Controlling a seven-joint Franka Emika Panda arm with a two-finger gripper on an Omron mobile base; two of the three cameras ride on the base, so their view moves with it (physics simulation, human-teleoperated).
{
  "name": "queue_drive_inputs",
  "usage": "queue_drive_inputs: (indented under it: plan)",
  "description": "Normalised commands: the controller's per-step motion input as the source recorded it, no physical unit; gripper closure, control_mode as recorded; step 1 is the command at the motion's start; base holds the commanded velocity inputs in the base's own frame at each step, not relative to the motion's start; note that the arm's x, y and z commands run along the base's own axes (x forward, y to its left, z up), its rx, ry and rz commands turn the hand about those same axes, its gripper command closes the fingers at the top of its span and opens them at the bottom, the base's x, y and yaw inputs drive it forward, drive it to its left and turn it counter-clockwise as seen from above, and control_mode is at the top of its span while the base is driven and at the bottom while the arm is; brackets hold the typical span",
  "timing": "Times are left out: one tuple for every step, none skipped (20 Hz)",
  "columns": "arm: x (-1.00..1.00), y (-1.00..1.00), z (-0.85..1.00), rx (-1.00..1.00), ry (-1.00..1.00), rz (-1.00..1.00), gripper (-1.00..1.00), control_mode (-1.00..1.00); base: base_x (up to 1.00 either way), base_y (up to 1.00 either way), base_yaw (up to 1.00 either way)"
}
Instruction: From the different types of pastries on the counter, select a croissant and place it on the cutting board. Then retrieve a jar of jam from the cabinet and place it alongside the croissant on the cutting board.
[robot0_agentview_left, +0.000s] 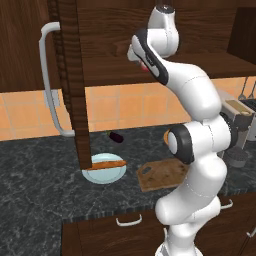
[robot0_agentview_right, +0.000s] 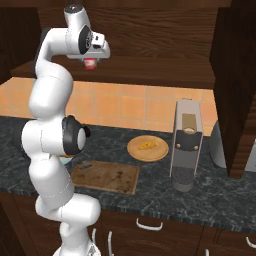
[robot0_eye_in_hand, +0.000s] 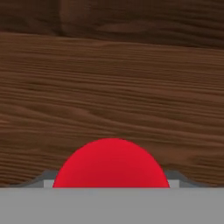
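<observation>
The open cabinet (robot0_agentview_right: 125, 65) stands around the tool (robot0_agentview_right: 91, 62), whose arm is raised high to reach the shelf. Far below lies the cutting board (robot0_agentview_right: 106, 176), bare on the surface (robot0_agentview_right: 200, 195). The jam jar (robot0_eye_in_hand: 111, 162) sits between the tool's fingers, apparently gripped, though I cannot tell closure.

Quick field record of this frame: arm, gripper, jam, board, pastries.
arm: raised to the open cabinet shelf
gripper: at the shelf, a red jar right at its tips; grip cannot be told
cutting board: on the counter, no croissant or jar on it
wooden plate: holds a yellow pastry
blue plate: holds a long brown pastry, partly behind the open cabinet door
coffee machine: right of the wooden plate
</observation>
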Motion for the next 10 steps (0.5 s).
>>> queue_drive_inputs:
  plan:
    - [-0.21,0.0,0.0,0.04,0.0,0.0,1.0,-1.0,0.0,0.0,0.0]
    - [-0.77,0.0,0.0,0.14,0.0,-0.05,1.0,-1.0,0.0,0.0,0.0]
    - [-1.0,0.0,0.34,0.21,0.0,-0.04,1.0,-1.0,0.0,0.0,0.0]
    - [-1.0,0.0,0.44,0.27,0.0,-0.01,1.0,-1.0,0.0,0.0,0.0]
    - [-1.0,0.0,0.32,0.29,0.0,-0.02,1.0,-1.0,0.0,0.0,0.0]
    - [-1.0,0.0,0.04,0.28,-0.04,-0.03,1.0,-1.0,0.0,0.0,0.0]
    - [-1.0,0.0,0.0,0.21,-0.07,-0.04,1.0,-1.0,0.0,0.0,0.0]
    - [-1.0,0.0,-0.21,0.15,-0.09,-0.04,1.0,-1.0,0.0,0.0,0.0]
    - [-1.0,0.0,-0.48,0.09,-0.13,-0.05,1.0,-1.0,0.0,0.0,0.0]
    - [-1.0,0.0,-0.61,0.05,-0.15,-0.07,1.0,-1.0,0.0,0.0,0.0]
